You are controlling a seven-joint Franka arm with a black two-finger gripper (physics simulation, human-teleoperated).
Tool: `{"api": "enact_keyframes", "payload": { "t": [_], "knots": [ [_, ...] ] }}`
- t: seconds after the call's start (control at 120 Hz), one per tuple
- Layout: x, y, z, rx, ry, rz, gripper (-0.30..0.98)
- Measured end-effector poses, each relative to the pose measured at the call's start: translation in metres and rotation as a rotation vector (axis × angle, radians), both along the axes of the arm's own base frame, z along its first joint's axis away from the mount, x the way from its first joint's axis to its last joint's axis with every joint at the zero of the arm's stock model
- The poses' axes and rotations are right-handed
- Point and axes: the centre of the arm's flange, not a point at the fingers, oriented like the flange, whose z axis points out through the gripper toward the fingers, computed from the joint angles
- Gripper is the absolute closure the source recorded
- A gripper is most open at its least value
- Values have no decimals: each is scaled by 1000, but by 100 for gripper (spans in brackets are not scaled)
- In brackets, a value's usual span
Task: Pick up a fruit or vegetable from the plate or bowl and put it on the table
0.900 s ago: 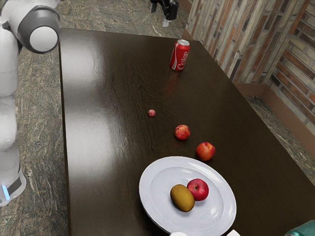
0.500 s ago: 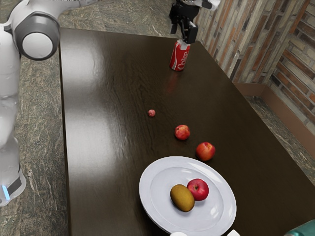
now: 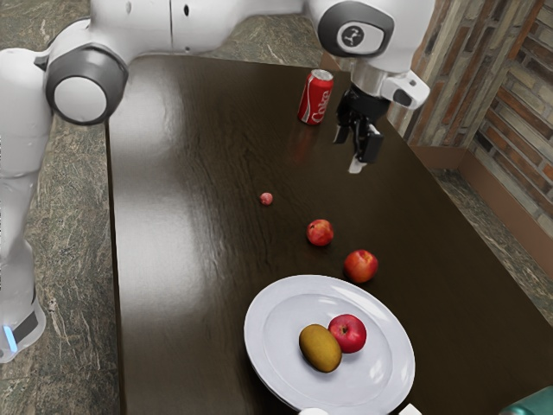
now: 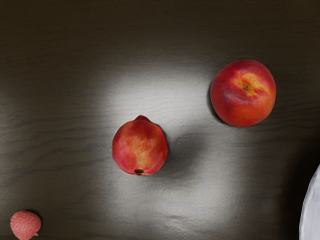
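My gripper (image 3: 356,150) hangs open above the table, past the Coke can on the plate's side, with nothing between its fingers. The white plate (image 3: 261,347) stands well away from it, toward the exterior view's bottom. On the plate a red apple (image 3: 348,333) rests against a brownish-yellow oval fruit (image 3: 320,349). A sliver of the plate (image 4: 311,215) appears at the wrist view's edge.
On the dark table (image 3: 199,285) lie a peach-like fruit (image 3: 361,265) (image 4: 243,93), a smaller red fruit (image 3: 320,233) (image 4: 140,146) and a tiny pink one (image 3: 266,199) (image 4: 25,225). The Coke can (image 3: 315,97) stands upright; something teal (image 3: 536,405) occupies the lower corner.
From the exterior view's top edge, my gripper has come past the can and over the table, toward the plate. The fruits, plate and can have stayed put.
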Motion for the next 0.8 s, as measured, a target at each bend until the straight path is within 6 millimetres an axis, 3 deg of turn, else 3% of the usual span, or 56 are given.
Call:
{"api": "enact_keyframes", "payload": {
  "t": [0.05, 0.133, 0.192, 0.275, 0.392, 0.442, 0.608, 0.8],
  "knots": [
    [0, -4, -1, -6, -3, -5, 2],
    [-30, -9, -20, -3, 7, -15, 2],
    [-42, -25, -29, -9, -19, -40, 2],
    [-38, -70, -53, -27, -60, -110, 2],
    [-45, -153, -69, -72, -111, -238, 2],
    [-43, -175, -81, -87, -114, -267, 2],
    [-14, -174, -125, -112, -113, -237, 2],
    [-18, -191, -132, -117, -113, -250, 2]
  ]
}}
